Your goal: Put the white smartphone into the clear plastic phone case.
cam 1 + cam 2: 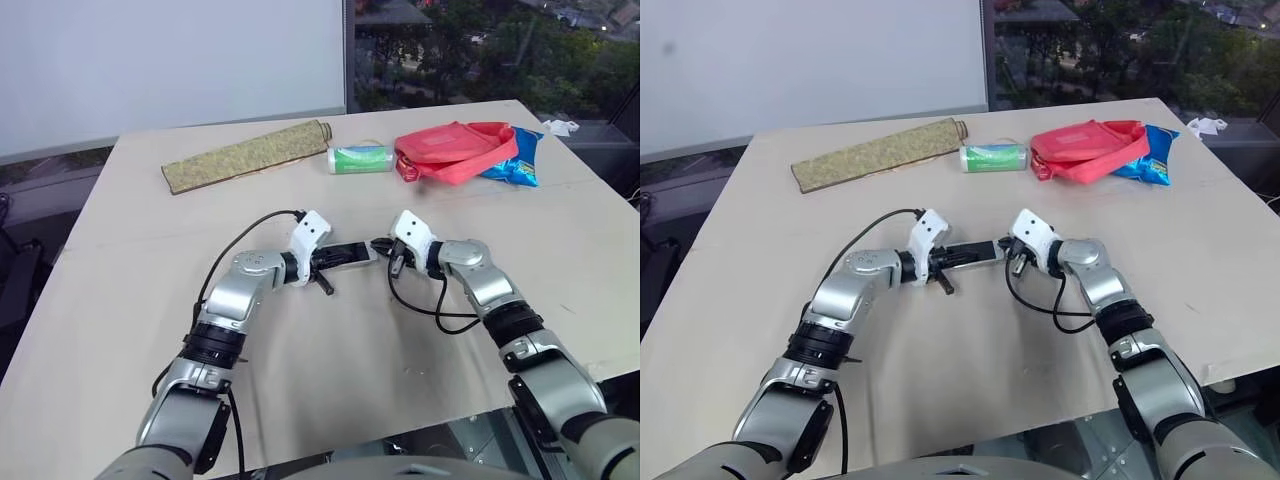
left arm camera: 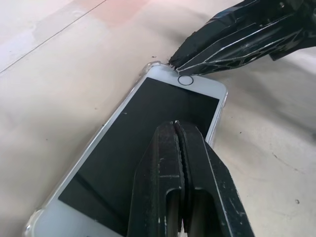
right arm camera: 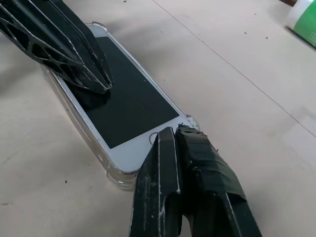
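Clenched left claw (image 2: 180, 129) and right claw (image 3: 174, 133) press white smartphone (image 2: 148, 133) inside clear plastic phone case (image 3: 118, 175).

The white smartphone (image 2: 148, 143) is sitting inside the clear plastic phone case (image 3: 114, 174), lying flat on the table (image 1: 330, 350). The left gripper (image 2: 178, 129) is resting on its screen, the right gripper (image 3: 173, 132) touching its end beside the button.

Left gripper (image 2: 181, 163) is covering part of the white smartphone's (image 2: 128, 148) screen — the near end is running off frame.
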Action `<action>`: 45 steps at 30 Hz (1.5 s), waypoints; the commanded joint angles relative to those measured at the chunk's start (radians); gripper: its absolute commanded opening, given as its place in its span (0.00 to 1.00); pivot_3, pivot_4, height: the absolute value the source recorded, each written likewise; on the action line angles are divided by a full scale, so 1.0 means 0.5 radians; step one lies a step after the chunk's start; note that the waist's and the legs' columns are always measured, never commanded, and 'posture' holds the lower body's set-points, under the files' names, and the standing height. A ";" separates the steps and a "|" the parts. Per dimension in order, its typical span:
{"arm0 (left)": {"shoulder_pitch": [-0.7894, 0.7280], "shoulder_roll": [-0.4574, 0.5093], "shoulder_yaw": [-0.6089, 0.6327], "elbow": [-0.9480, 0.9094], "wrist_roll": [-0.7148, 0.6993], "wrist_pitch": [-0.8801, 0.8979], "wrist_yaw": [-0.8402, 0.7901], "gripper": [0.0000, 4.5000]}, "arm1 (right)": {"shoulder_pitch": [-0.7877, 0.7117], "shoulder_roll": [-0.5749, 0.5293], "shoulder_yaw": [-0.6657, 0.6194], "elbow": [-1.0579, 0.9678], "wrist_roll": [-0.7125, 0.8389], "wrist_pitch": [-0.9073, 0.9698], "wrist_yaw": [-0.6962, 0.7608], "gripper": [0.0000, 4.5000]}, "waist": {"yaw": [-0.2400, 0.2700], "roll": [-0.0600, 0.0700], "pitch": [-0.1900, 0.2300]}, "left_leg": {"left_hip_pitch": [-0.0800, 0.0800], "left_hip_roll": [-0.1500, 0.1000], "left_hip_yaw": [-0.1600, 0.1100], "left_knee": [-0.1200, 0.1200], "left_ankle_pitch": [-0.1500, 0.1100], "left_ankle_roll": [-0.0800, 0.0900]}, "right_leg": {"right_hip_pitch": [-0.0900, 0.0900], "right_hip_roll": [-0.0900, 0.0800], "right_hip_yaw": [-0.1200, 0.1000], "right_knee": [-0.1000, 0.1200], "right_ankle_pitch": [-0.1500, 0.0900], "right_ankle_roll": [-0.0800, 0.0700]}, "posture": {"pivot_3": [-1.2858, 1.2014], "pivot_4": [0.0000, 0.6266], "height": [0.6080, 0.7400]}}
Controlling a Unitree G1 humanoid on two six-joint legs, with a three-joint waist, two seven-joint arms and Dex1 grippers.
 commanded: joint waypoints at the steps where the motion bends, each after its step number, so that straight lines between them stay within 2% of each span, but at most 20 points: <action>1: 0.045 -0.054 -0.014 0.039 -0.033 -0.012 -0.015 0.00 | 0.224 -0.020 0.168 0.212 -0.079 0.124 0.190 0.02 | 0.003 0.000 -0.003 | 0.000 0.000 0.000 -0.001 0.000 0.000 | 0.000 -0.001 0.000 -0.001 0.000 0.000 | 0.52 0.24 1.00; 10: 0.085 -0.072 -0.108 0.228 0.081 -0.132 -0.024 0.00 | 0.244 -0.076 0.153 0.191 -0.050 0.126 0.325 0.02 | 0.036 0.005 -0.031 | 0.001 0.000 -0.002 -0.029 0.000 0.000 | 0.000 0.002 -0.006 -0.024 -0.005 -0.008 | 0.52 0.24 1.00; 15: 0.067 -0.084 -0.125 0.267 0.086 -0.156 -0.024 0.00 | 0.237 -0.117 0.157 0.155 -0.014 0.211 0.433 0.02 | 0.042 0.010 -0.036 | 0.001 0.000 -0.002 -0.030 0.000 0.000 | 0.001 0.001 -0.007 -0.027 -0.006 -0.008 | 0.52 0.24 1.00; 27: 0.068 -0.068 -0.120 0.296 0.087 -0.180 -0.032 0.00 | 0.274 -0.253 0.214 0.044 -0.067 0.353 0.493 0.02 | 0.067 0.014 -0.038 | -0.002 -0.002 -0.008 -0.033 -0.001 0.000 | 0.000 -0.001 -0.014 -0.031 -0.008 -0.007 | 0.52 0.24 1.00; 29: 0.070 -0.078 -0.102 0.282 0.076 -0.231 -0.031 0.00 | 0.268 -0.252 0.160 -0.006 -0.018 0.296 0.472 0.02 | 0.087 0.014 -0.038 | -0.002 -0.003 -0.009 -0.034 -0.003 -0.002 | 0.000 -0.003 -0.015 -0.031 -0.012 -0.006 | 0.52 0.24 1.00; 35: 0.120 -0.119 -0.016 0.133 0.020 -0.369 0.010 0.00 | 0.214 -0.102 -0.217 -0.154 0.364 0.113 0.433 0.02 | 0.091 0.015 -0.011 | -0.008 -0.003 -0.010 -0.034 -0.007 -0.004 | -0.001 -0.013 -0.016 -0.032 -0.015 -0.006 | 0.52 0.24 1.00; 38: 0.191 -0.109 0.032 0.003 -0.021 -0.415 -0.003 0.00 | 0.196 -0.107 -0.367 -0.296 0.598 0.208 0.551 0.02 | 0.086 0.019 -0.002 | -0.027 -0.003 -0.009 -0.033 -0.006 -0.004 | -0.021 -0.013 -0.015 -0.031 -0.014 -0.006 | 0.52 0.24 1.00; 39: 0.216 -0.110 0.069 -0.054 -0.071 -0.410 -0.018 0.00 | 0.190 -0.126 -0.406 -0.344 0.660 0.248 0.583 0.07 | 0.087 0.020 0.006 | -0.040 -0.004 -0.009 -0.033 -0.006 -0.004 | -0.033 -0.013 -0.014 -0.028 -0.008 -0.013 | 0.52 0.24 1.00; 42: 0.268 -0.113 0.163 -0.185 -0.169 -0.449 -0.018 0.00 | 0.188 -0.173 -0.491 -0.473 0.802 0.378 0.614 0.29 | 0.090 0.025 0.016 | -0.064 -0.004 -0.010 -0.031 -0.006 -0.004 | -0.056 -0.014 -0.014 -0.027 -0.002 -0.010 | 0.52 0.24 1.00; 43: 0.281 -0.119 0.197 -0.229 -0.201 -0.463 -0.007 0.00 | 0.197 -0.191 -0.514 -0.511 0.835 0.404 0.619 0.41 | 0.091 0.026 0.020 | -0.078 -0.004 -0.010 -0.028 -0.006 -0.004 | -0.069 -0.014 -0.014 -0.025 -0.001 -0.010 | 0.52 0.24 1.00; 45: 0.302 -0.126 0.248 -0.311 -0.264 -0.445 0.011 0.00 | 0.221 -0.232 -0.542 -0.575 0.877 0.447 0.631 0.62 | 0.095 0.026 0.032 | -0.081 -0.005 -0.013 -0.027 -0.006 -0.005 | -0.071 -0.016 -0.016 -0.026 -0.001 -0.011 | 0.52 0.24 1.00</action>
